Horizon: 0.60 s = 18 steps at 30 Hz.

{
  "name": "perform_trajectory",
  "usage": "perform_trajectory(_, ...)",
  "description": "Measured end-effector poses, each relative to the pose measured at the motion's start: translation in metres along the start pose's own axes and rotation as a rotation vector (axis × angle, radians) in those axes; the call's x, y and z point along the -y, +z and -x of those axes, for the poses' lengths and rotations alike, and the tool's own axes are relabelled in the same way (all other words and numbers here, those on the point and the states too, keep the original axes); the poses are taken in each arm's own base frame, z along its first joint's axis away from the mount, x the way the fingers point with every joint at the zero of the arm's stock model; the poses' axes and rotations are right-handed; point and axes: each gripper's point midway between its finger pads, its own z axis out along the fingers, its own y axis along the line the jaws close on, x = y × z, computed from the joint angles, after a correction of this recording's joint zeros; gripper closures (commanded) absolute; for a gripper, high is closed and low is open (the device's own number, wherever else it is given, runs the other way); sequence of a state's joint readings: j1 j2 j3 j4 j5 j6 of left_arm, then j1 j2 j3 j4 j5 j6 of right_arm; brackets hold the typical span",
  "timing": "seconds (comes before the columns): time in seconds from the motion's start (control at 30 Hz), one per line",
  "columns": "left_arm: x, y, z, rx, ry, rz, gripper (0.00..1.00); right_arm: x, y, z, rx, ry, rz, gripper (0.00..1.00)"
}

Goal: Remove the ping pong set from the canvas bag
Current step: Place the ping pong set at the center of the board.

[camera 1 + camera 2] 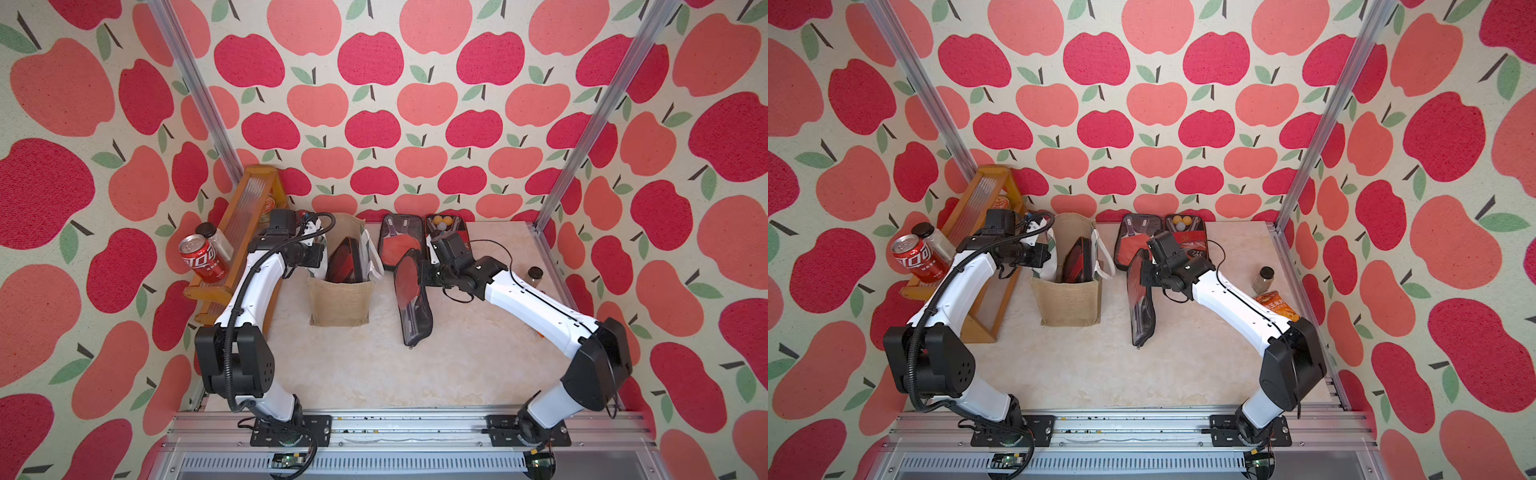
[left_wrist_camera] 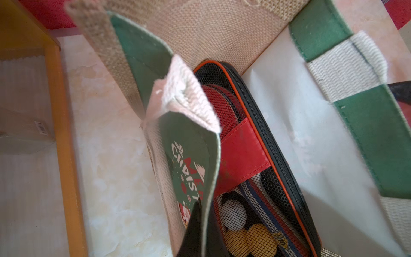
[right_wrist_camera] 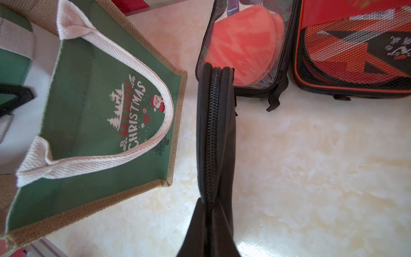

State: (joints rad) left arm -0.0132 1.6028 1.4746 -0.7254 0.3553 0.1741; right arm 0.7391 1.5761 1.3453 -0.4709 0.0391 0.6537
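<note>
Tabletop [image 1: 374, 365], marbled cream, walled in apple-print cloth.

Canvas bag [image 1: 340, 303] [image 1: 1067, 303] stands upright left of centre, mouth open. Its walls are jute and its side panels green, with white webbing handles. The panel seen from the right wrist [image 3: 89, 89] reads "Merry Christmas".

Mesh ping pong set [image 1: 343, 259] [image 1: 1077, 259] sits inside the bag, on edge, leaning toward the right wall. The left wrist view [image 2: 244, 155] shows black mesh, orange piping, a red band, and white and yellow balls under the net.

Left gripper [image 2: 196, 224] is at the bag's left side. Its jaws are closed on the rim of the green panel, which folds inward there.

Right gripper [image 3: 210, 222] [image 1: 419, 270] has its jaws pinched shut on the zip edge of a clear-sided ping pong set [image 1: 411, 299] [image 1: 1142, 307] [image 3: 213, 133]. That set stands on edge just right of the bag, apart from it, with a red paddle showing through. Whether its lower end touches the tabletop cannot be told.

At the back, flat and side by side:
- clear paddle case [image 1: 397, 245] [image 3: 242, 44]
- red mesh case [image 1: 444, 226] [image 3: 355, 51], with balls at its far end

On the left, a wooden rack [image 1: 232, 249] carries a red cola can [image 1: 203, 257] and a jar [image 1: 216, 241]. On the right, a spice jar [image 1: 1263, 278] stands near a snack packet [image 1: 1277, 305].
</note>
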Motion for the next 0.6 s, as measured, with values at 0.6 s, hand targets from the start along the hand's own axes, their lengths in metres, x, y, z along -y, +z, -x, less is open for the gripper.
perform_trajectory(0.6, 0.005, 0.002, 0.0, -0.004, 0.009, -0.008, 1.0, 0.011, 0.039, -0.063, -0.089, 0.221, 0.104, 1.0)
